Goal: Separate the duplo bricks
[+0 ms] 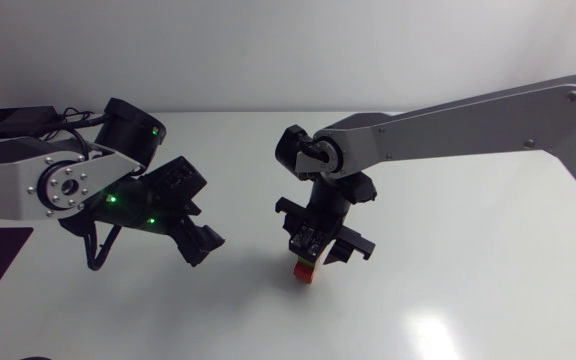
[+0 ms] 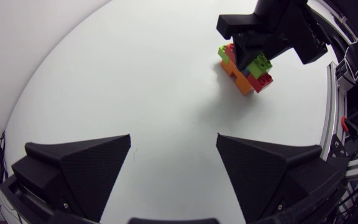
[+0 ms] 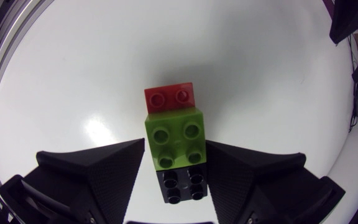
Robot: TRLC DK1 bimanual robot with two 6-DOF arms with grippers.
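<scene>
The stack [image 3: 175, 138] of bricks is set on the table [image 1: 468, 290] and nothing has yet been parted from it. In the right wrist view a red brick [image 3: 171, 98], a green brick [image 3: 176, 140] and a black brick [image 3: 182, 183] are seen joined in a row. In the left wrist view an orange brick [image 2: 240, 79] is shown low on the stack, next to the table.

The right gripper [image 1: 318, 247] is lowered onto the stack from above. Its fingers are pressed against the green brick from two sides, so the stack is pinched there. This hold is judged to be an anchor: one part is kept fast so that the rest can be pulled away. The red brick is left jutting free beyond the fingertips, and the orange brick is left uncovered below them, which gives a second grip somewhere to land.

The left gripper [image 2: 173, 140] is held well apart from the stack, which lies ahead of it and off to one side. Its fingers are spread, with nothing between them, and it is judged to be ready for an approach.

The second grip has not yet been taken. The left fingers would need to be closed on the uncovered bricks without touching the right gripper. If the pull is made at an angle, the stack could be twisted out of the pinch.
</scene>
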